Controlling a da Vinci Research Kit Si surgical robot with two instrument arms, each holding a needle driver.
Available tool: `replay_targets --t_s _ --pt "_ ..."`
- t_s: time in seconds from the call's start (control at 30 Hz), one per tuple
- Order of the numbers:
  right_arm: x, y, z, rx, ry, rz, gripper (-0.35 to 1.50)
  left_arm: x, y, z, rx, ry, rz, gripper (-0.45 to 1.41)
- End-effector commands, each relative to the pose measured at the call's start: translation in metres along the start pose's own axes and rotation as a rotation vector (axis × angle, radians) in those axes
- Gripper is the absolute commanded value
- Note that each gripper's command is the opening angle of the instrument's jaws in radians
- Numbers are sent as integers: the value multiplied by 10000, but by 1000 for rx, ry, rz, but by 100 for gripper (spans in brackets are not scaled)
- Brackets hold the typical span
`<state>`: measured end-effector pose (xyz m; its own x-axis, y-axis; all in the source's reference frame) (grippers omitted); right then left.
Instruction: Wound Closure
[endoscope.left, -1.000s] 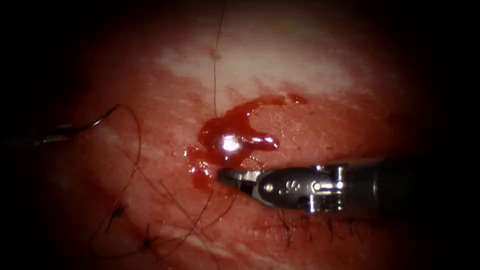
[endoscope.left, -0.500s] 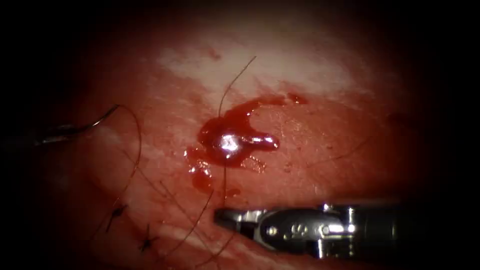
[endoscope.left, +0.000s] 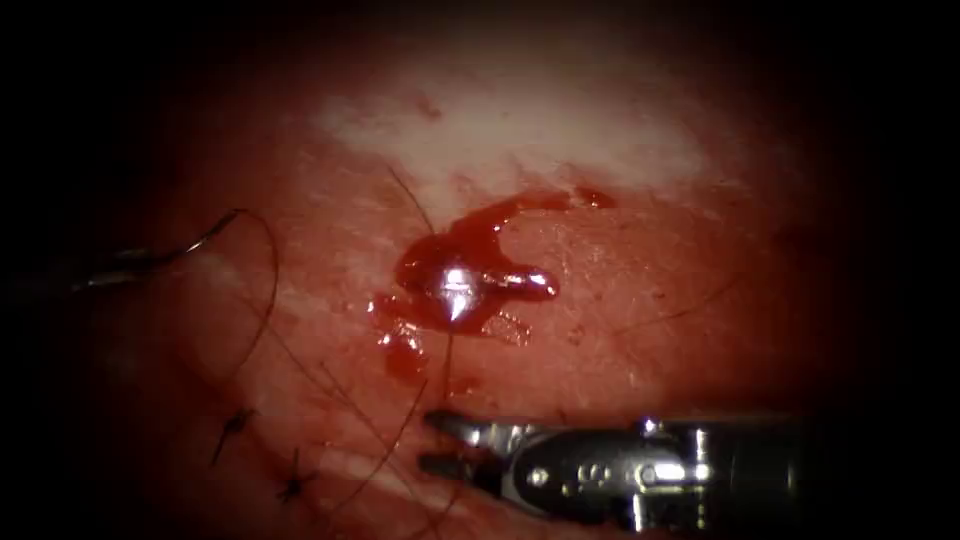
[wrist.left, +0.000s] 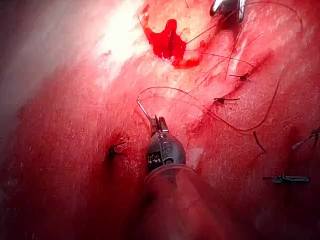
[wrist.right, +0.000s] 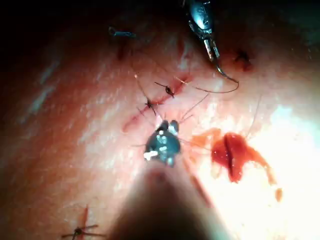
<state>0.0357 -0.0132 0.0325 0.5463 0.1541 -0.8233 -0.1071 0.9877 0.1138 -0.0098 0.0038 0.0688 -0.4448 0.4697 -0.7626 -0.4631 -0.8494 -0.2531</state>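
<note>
The right tool has been lowered, jaws now spread, empty. The needle is pinched by the left tool, off the tissue. Several stitches are tied; closure unfinished.

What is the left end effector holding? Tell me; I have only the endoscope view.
Observer: Left wrist view: the left end effector is shut on the needle, near one end.
Operator: Say whether it is in the tissue.
Observer: Right wrist view: its curve seems clear of the tissue.
Operator: My right end effector is open, empty. Report stitches outside my view.
Observer: A knotted stitch lies beside the left shaft.
</note>
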Motion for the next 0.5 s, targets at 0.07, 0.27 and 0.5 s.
replay_targets --t_s 0.07,0.27,0.5 --pt "-16 2 -14 13 -6 -1 131 -2 2 12 1 -3 -6 -45" --pt "-41 25 -61 -19 -70 9 130 4 -10 17 -2 -8 -11 -45" --pt "-48 71 -75 -130 -42 245 115 11 -23 29 14 -15 -18 -45"
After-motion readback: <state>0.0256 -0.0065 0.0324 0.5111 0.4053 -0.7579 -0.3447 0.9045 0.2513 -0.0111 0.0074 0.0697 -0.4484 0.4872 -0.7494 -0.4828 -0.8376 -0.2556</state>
